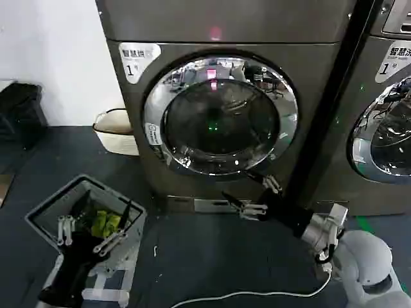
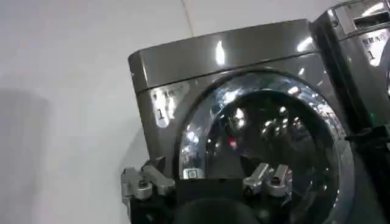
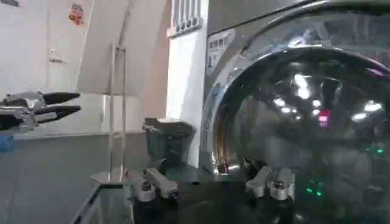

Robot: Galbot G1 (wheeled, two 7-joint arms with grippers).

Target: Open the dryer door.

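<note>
The dryer door (image 1: 218, 125) is a round porthole with a chrome ring around dark glass, and it sits flush against the brown-grey machine's front. My right gripper (image 1: 236, 184) is open just below the door's lower right rim, its fingers pointing at the ring with nothing between them. From the right wrist, the door's chrome ring (image 3: 219, 115) rises close ahead of the open right gripper (image 3: 210, 179). My left gripper (image 1: 96, 221) hangs open low at the left, far from the door. The left wrist view looks up over that gripper (image 2: 204, 178) at the door (image 2: 268, 140).
A second chrome-ringed machine (image 1: 385, 128) stands at the right, across a dark gap. A grey bin (image 1: 45, 212) holding something yellow-green sits under my left gripper. A white basket (image 1: 115, 131) stands beside the dryer's left side. A white cable (image 1: 244, 295) lies on the dark floor.
</note>
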